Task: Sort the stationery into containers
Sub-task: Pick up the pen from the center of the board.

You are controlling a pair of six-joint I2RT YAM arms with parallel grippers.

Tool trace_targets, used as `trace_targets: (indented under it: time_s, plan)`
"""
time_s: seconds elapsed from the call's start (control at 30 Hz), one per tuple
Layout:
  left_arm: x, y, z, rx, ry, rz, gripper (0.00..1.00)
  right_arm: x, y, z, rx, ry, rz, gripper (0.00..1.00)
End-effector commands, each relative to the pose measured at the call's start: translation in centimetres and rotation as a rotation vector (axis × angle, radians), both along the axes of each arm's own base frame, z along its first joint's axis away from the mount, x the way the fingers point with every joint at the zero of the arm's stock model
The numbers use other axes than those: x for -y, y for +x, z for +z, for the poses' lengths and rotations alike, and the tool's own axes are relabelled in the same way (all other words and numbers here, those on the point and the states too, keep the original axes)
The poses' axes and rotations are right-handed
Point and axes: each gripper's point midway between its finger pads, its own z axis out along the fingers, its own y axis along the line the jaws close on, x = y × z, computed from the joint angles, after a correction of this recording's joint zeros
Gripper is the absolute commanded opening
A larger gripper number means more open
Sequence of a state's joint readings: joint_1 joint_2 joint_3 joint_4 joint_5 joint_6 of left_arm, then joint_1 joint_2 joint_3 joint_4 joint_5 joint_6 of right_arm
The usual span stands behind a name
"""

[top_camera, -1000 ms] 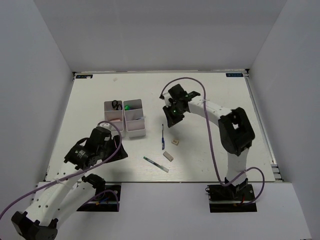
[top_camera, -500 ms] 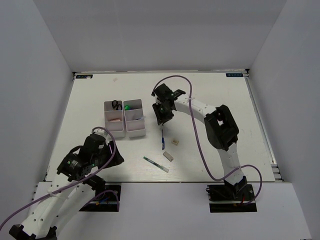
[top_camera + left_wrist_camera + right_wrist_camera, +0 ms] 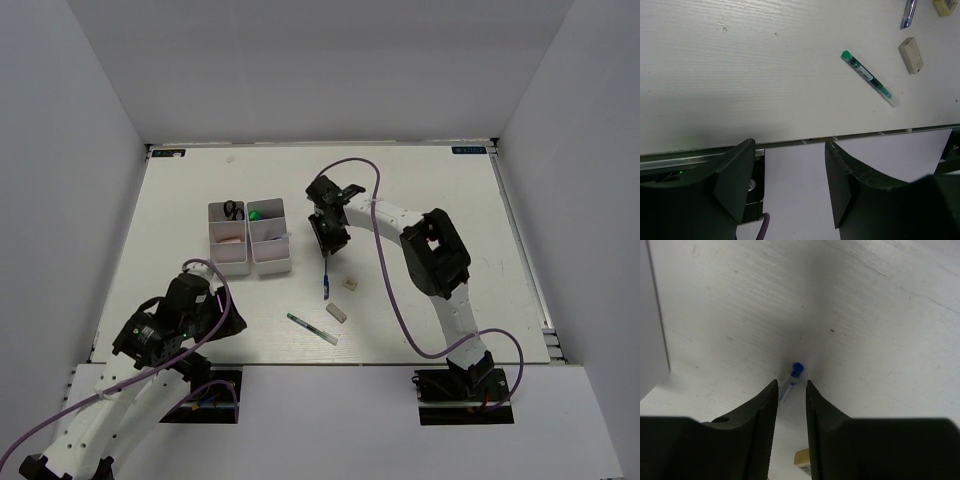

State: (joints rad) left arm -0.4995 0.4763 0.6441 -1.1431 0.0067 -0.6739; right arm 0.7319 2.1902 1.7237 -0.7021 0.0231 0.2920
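The two containers [image 3: 229,240] [image 3: 270,238] stand side by side at mid-left; black-handled scissors [image 3: 232,209] and a green-capped marker [image 3: 255,212] sit in their far compartments. A thin blue pen [image 3: 325,276] lies on the table. My right gripper [image 3: 327,242] [image 3: 791,383] is low over the pen's far end [image 3: 797,368], open a little, one finger on each side and neither touching it. A beige eraser [image 3: 349,284] [image 3: 802,458], a grey eraser [image 3: 337,313] [image 3: 910,55] and a green-tipped pen [image 3: 312,329] [image 3: 869,78] lie nearby. My left gripper [image 3: 222,318] [image 3: 790,145] is open and empty over the table's near edge.
The white wall of the right-hand container [image 3: 650,340] shows at the left of the right wrist view. White walls enclose the table on three sides. The right arm's purple cable [image 3: 352,165] loops above the table's middle.
My right gripper has swung left and down onto the blue pen's far end, and its jaws have widened slightly. My left arm has drawn back toward the near edge.
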Motion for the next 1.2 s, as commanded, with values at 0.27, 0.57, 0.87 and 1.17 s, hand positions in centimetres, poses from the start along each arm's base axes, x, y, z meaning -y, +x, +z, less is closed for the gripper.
trace_targets:
  time_s: [0.27, 0.57, 0.87, 1.17]
  plan:
    - [-0.3, -0.4, 0.2, 0.000, 0.007, 0.002, 0.67, 0.2, -2.8, -3.8, -0.143, -0.026, -0.037, 0.20]
    - [-0.2, -0.2, -0.1, 0.002, 0.005, 0.005, 0.66, -1.6, -2.0, 0.4, -0.086, 0.107, 0.036, 0.00]
    - [0.2, 0.3, 0.8, 0.028, -0.009, -0.016, 0.66, -6.9, -0.3, 15.3, 0.216, 0.477, 0.308, 0.00]
    - [0.5, 0.9, 1.8, 0.054, -0.015, -0.022, 0.65, -11.1, -1.4, 23.7, 0.433, 0.678, 0.640, 0.00]
